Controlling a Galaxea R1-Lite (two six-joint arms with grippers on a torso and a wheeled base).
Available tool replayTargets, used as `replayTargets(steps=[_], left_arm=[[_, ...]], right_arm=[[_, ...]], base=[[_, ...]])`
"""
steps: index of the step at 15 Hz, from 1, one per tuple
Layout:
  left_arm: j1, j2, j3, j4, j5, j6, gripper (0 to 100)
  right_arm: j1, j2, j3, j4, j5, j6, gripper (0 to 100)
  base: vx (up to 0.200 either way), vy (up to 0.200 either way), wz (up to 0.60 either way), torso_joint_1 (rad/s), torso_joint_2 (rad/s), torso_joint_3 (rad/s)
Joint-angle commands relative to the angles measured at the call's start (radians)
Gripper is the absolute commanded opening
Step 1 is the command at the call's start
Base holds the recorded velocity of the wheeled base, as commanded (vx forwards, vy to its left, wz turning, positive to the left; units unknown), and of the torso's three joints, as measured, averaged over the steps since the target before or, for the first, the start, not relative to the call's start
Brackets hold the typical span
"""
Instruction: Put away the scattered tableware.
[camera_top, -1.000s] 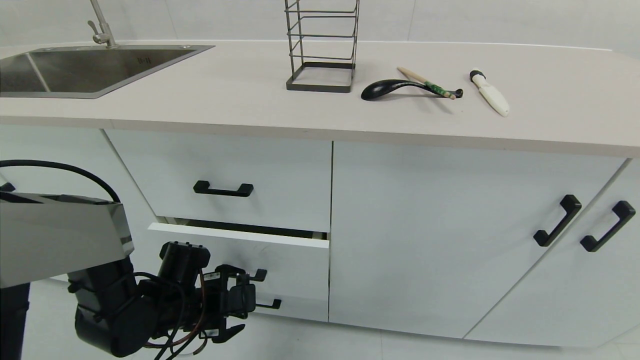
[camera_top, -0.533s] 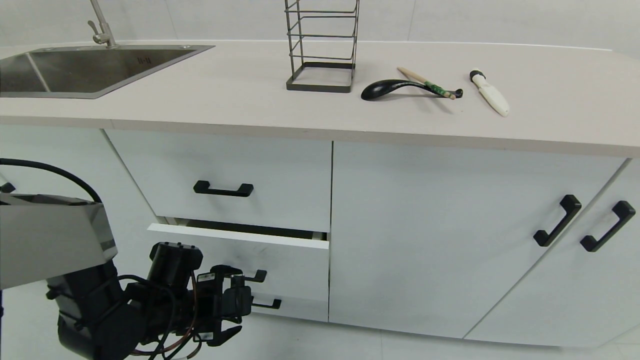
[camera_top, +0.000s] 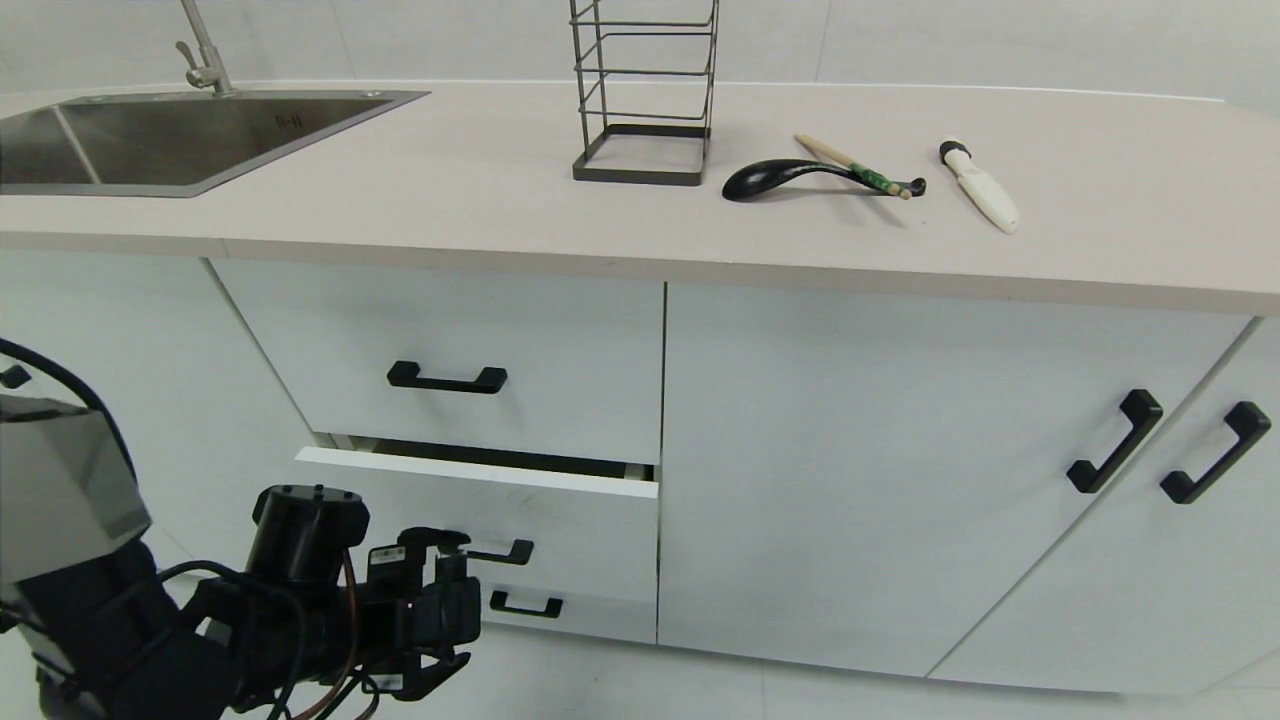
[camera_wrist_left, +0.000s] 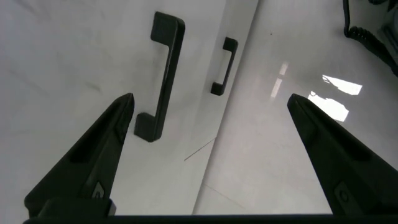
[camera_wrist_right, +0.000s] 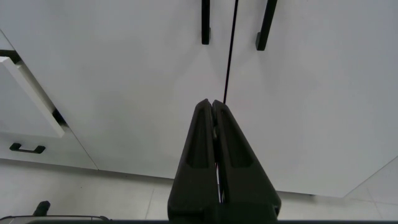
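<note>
Three utensils (camera_top: 770, 178) laid on the tabletop (camera_top: 450, 210).
Left pincer (camera_wrist_left: 211, 102) is spread near a drawer handle (camera_wrist_left: 163, 74); right pincer (camera_wrist_right: 212, 107) is pressed together.

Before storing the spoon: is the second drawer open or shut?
Partly open: the drawer juts from the cabinet, dark gap behind its top edge.

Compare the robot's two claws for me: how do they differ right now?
The left gripper is open, its jaws spread wide, while the right gripper is shut, its jaws pressed together. The left gripper faces a black drawer handle, whereas the right gripper points at the gap between two cabinet doors. Both are black and hold nothing.
</note>
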Motion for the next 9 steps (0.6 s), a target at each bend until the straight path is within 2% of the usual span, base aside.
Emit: replayTargets(steps=[1,7,9], left_arm=[[-0.007,-0.069,0.025,-0.001,-0.001,0.000,100],[-0.008,-0.139,0.038,-0.004,-0.006,-0.018,100],[-0.007,-0.138,0.036,-0.059,-0.016,-0.025,100]], right_arm=[[0.000,0.001,0.000,0.000,0.000,0.000,0],[0.000,0.001,0.000,0.000,0.000,0.000,0],[0.000,0.001,0.000,0.000,0.000,0.000,0]], base=[[0.000,0.000,0.00,0.000,0.00,0.000],[0.000,0.000,0.00,0.000,0.00,0.000],[0.000,0.000,0.00,0.000,0.00,0.000]])
